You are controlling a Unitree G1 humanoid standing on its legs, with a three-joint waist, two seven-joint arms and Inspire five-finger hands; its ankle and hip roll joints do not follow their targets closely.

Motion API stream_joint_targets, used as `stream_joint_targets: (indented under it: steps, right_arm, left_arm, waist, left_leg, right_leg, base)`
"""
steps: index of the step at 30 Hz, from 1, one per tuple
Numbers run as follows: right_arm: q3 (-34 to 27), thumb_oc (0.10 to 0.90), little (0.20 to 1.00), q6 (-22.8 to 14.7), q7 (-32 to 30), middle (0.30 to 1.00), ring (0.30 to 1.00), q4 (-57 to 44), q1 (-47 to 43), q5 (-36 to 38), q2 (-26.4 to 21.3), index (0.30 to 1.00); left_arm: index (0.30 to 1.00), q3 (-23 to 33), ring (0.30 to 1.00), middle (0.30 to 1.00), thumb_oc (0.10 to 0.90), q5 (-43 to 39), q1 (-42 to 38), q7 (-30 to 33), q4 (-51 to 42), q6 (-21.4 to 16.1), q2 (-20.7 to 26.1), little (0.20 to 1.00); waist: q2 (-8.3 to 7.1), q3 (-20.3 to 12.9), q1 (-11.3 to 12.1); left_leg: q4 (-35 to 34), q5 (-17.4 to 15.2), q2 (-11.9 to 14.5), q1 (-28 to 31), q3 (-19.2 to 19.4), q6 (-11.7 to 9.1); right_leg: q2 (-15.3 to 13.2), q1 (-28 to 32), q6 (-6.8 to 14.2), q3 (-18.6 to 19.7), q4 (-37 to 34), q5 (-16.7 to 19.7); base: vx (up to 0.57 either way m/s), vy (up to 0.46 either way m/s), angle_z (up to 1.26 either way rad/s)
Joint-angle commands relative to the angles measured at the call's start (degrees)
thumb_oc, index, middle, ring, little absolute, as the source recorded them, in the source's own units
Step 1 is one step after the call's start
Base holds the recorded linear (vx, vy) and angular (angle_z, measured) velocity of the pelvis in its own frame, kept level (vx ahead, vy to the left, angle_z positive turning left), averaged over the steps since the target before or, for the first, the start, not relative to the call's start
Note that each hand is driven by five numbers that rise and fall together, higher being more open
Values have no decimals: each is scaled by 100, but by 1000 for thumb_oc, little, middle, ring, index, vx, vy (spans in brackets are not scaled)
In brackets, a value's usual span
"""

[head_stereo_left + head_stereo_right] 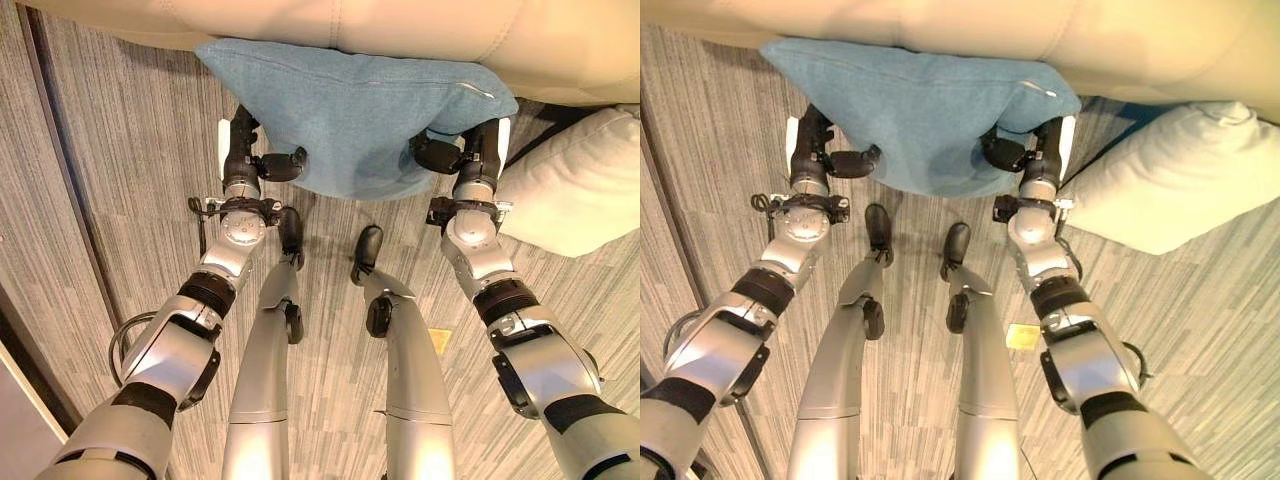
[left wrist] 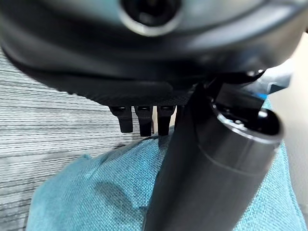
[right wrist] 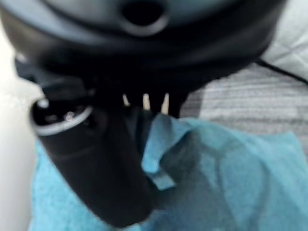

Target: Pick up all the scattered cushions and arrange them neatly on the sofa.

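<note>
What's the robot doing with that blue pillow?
The robot is holding a blue cushion between both hands, right up against the cream sofa. The left robot hand grips one side and the right robot hand grips the other. A cream cushion lies on the striped carpet to the robot's right, not yet picked up.

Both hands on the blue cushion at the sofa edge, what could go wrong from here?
1. The left hand and right hand grip the blue cushion's left and right sides; the soft cloth may slip out, and the cushion sags between them.
2. The cushion's top edge only meets the sofa's front edge, so it may catch there or slide back to the floor.
3. The cream cushion lies close beside the right arm and could get nudged.
</note>
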Motion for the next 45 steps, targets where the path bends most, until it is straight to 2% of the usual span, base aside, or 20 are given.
stream_joint_targets:
  steps: [1, 9, 15, 19, 20, 21, 22, 25, 27, 29, 30, 33, 34, 35, 36, 40, 45]
  right_arm:
    - [708, 400, 300, -734, 519, 300, 300, -847, -102, -128, 836, 300]
    - [344, 400, 300, -886, 534, 300, 300, -1678, 447, -416, 646, 300]
    - [-5, 400, 300, -1010, 672, 300, 300, -2532, 1241, -483, 636, 300]
    - [-34, 400, 300, -1048, 815, 300, 300, -3061, 1864, -644, 666, 300]
    - [-33, 400, 300, -1041, 815, 300, 300, -3079, 1892, -648, 667, 300]
    - [-52, 400, 300, -1055, 869, 300, 300, -3244, 2068, -637, 704, 300]
    - [-16, 400, 300, -1072, 982, 300, 300, -3551, 2457, -668, 756, 300]
    - [21, 400, 300, -1094, 1105, 300, 300, -4046, 3079, -721, 779, 300]
    - [-1, 400, 300, -1089, 1137, 300, 300, -4176, 3283, -710, 762, 300]
    - [-69, 400, 300, -1062, 1239, 300, 300, -4611, 3991, -747, 632, 300]
    - [-70, 400, 300, -1060, 1239, 300, 300, -4617, 3998, -748, 632, 300]
    - [-142, 400, 300, -1032, 1301, 300, 300, -4841, 4452, -793, 560, 300]
    - [-144, 400, 300, -1030, 1302, 300, 300, -4846, 4454, -793, 560, 300]
    - [-218, 400, 300, -982, 1385, 300, 300, -4957, 4767, -856, 480, 300]
    - [-220, 400, 300, -980, 1385, 300, 300, -4960, 4768, -856, 481, 300]
    - [-363, 400, 300, -933, 1430, 300, 300, -5037, 5094, -969, 369, 300]
    - [-597, 400, 300, -881, 1476, 300, 300, -5105, 5422, -1047, 272, 300]
  left_arm:
    - [300, 13, 300, 300, 400, 6, 74, -48, -634, -783, -382, 300]
    - [300, 409, 300, 300, 400, -136, 631, -79, -1486, -998, -350, 300]
    - [300, 671, 300, 300, 400, -110, 1396, -268, -2476, -1116, -386, 300]
    - [300, 693, 300, 300, 400, 92, 2056, -422, -3125, -1184, -460, 300]
    - [300, 690, 300, 300, 400, 97, 2084, -420, -3145, -1176, -462, 300]
    - [300, 692, 300, 300, 400, 127, 2257, -453, -3295, -1192, -480, 300]
    - [300, 648, 300, 300, 400, 126, 2608, -570, -3585, -1253, -529, 300]
    - [300, 567, 300, 300, 400, 80, 3131, -700, -3971, -1306, -559, 300]
    - [300, 538, 300, 300, 400, 105, 3295, -721, -4092, -1323, -527, 300]
    - [300, 389, 300, 300, 400, 51, 3921, -915, -4400, -1353, -420, 300]
    - [300, 388, 300, 300, 400, 51, 3926, -915, -4403, -1352, -419, 300]
    - [300, 311, 300, 300, 400, -123, 4323, -1116, -4495, -1359, -353, 300]
    - [300, 311, 300, 300, 400, -124, 4324, -1116, -4497, -1358, -352, 300]
    - [300, 271, 300, 300, 400, -175, 4607, -1263, -4506, -1305, -258, 300]
    - [300, 271, 300, 300, 400, -175, 4606, -1264, -4508, -1304, -257, 300]
    - [300, 242, 300, 300, 400, -154, 4914, -1387, -4434, -1242, -228, 300]
    - [300, 258, 300, 300, 400, -154, 5166, -1541, -4417, -1154, -227, 300]
  waist:
    - [275, -1006, -114]
    - [261, -1214, -135]
    - [269, -1348, -134]
    - [273, -1389, -98]
    - [274, -1381, -99]
    - [278, -1399, -92]
    - [294, -1425, -75]
    - [290, -1511, -67]
    - [283, -1523, -67]
    - [265, -1585, -88]
    - [265, -1568, -87]
    - [227, -1664, -124]
    - [232, -1665, -127]
    - [166, -1770, -162]
    - [167, -1768, -164]
    - [80, -1989, -210]
    - [-15, -2111, -267]
  left_leg:
    - [326, -740, 151, -1, -457, -121]
    - [234, -746, 156, 151, -517, -137]
    - [-157, -683, 173, 788, -537, -223]
    - [-674, -564, 129, 1548, -548, -306]
    - [-703, -553, 128, 1590, -550, -307]
    - [-830, -521, 119, 1790, -551, -331]
    - [-1110, -277, 103, 2160, -541, -339]
    - [-1436, -225, 64, 2858, -565, -402]
    - [-1531, -209, 62, 3124, -580, -416]
    - [-1923, -149, 100, 4125, -588, -454]
    - [-1936, -145, 102, 4154, -589, -455]
    - [-2270, -107, 141, 4929, -561, -500]
    - [-2290, -80, 143, 4930, -566, -499]
    - [-2448, -125, 218, 5602, -482, -546]
    - [-2458, -105, 217, 5600, -484, -544]
    - [-2489, -231, 278, 6296, -387, -557]
    - [-2246, -439, 331, 6725, -311, -554]
  right_leg:
    - [-47, 365, 623, 164, -569, 272]
    - [-12, 479, 626, 139, -571, 257]
    - [3, 1105, 632, 69, -893, 306]
    - [4, 1726, 667, 9, -1231, 365]
    - [5, 1764, 667, 5, -1250, 371]
    - [-7, 1934, 676, -26, -1348, 388]
    - [-5, 2276, 631, -135, -1658, 604]
    - [8, 2942, 646, -217, -2005, 628]
    - [10, 3212, 650, -251, -2146, 647]
    - [64, 4229, 691, -353, -2679, 720]
    - [67, 4259, 692, -355, -2693, 724]
    - [168, 5107, 703, -397, -3177, 758]
    - [174, 5118, 702, -404, -3213, 791]
    - [276, 5928, 695, -418, -3593, 745]
    - [277, 5933, 695, -422, -3616, 769]
    - [438, 6791, 670, -377, -4019, 715]
    - [559, 7421, 612, -282, -4274, 670]
  base:
    - [11, -30, 1]
    - [0, 0, 0]
    - [4, -19, 4]
    - [13, -26, 0]
    - [0, 0, 0]
    - [-74, -20, 3]
    - [-75, -32, 4]
    - [-19, -23, 0]
    - [20, -31, 3]
    - [65, -54, -5]
    - [65, -46, -5]
    - [73, -51, 8]
    - [189, -91, 4]
    - [138, -72, -1]
    - [192, -97, -4]
    - [122, -65, -2]
    - [91, -59, -3]
